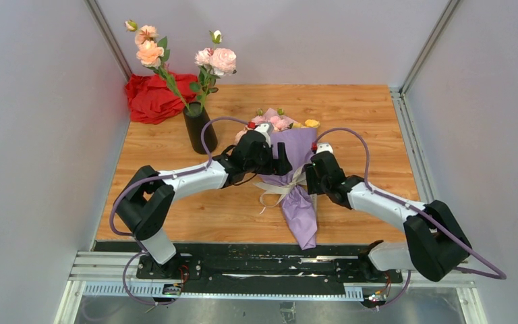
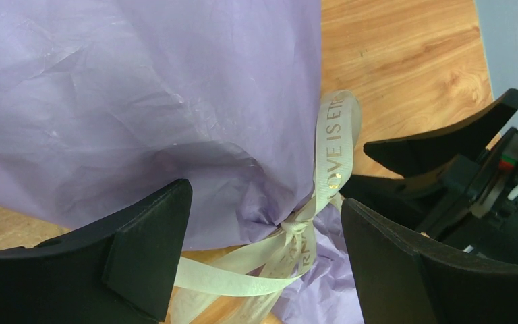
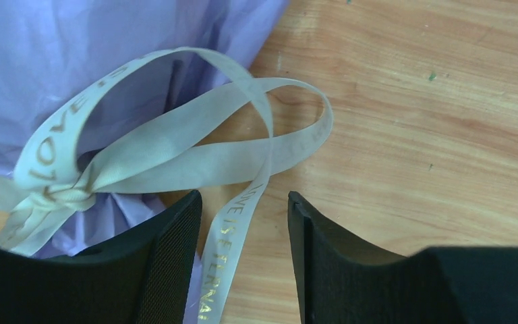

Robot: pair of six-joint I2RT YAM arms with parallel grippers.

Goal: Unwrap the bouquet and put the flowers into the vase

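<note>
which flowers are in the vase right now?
The two tall peach-pink rose stems, upright in the black vase. The small pink-yellow bunch lies wrapped in lilac paper.

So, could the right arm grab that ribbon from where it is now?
Probably yes. The right pincer stands open, and a loose tail of the ribbon lies between its fingers, with nothing in the way.

The bouquet (image 1: 295, 177) is laid between the left gripper (image 1: 281, 165) and right gripper (image 1: 310, 177); the vase (image 1: 196, 128) is set behind-left, before the cloth (image 1: 152, 98).
</note>
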